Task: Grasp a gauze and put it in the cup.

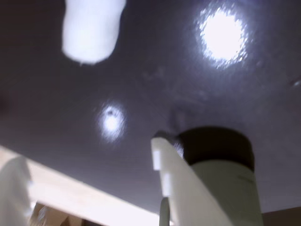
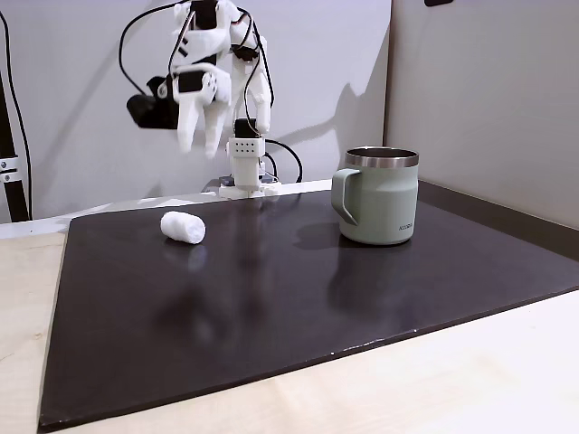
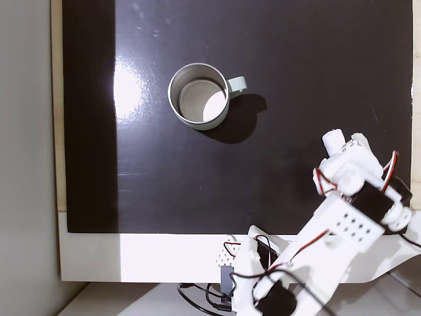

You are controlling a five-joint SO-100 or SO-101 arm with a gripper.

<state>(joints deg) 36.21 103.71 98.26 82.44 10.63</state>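
I see a glossy black mat (image 2: pixel 298 307) laid on a pale wooden table (image 2: pixel 452 380), with plain light walls behind it. Lamp glare shows on the mat in the wrist view.

The gauze (image 2: pixel 183 227) lies on its side on the mat, toward the left in a fixed view; from above (image 3: pixel 333 139) only its end pokes out beside the arm. In the wrist view (image 1: pixel 91 29) it appears blurred at the upper left, resting on the mat.

The cup (image 2: pixel 380 197) stands upright on the mat, well apart from the gauze, handle facing left in that view. From above (image 3: pixel 198 95) its interior holds nothing I can make out. In the wrist view (image 1: pixel 221 183) it sits at lower right, partly behind a white finger.

The gripper (image 2: pixel 201 145) hangs in the air above the gauze, fingers pointing down and not touching it. From above (image 3: pixel 342 155) it partly covers the roll. The fingers appear well parted and hold nothing.

The white arm base (image 2: pixel 244 167) stands at the far edge of the mat.
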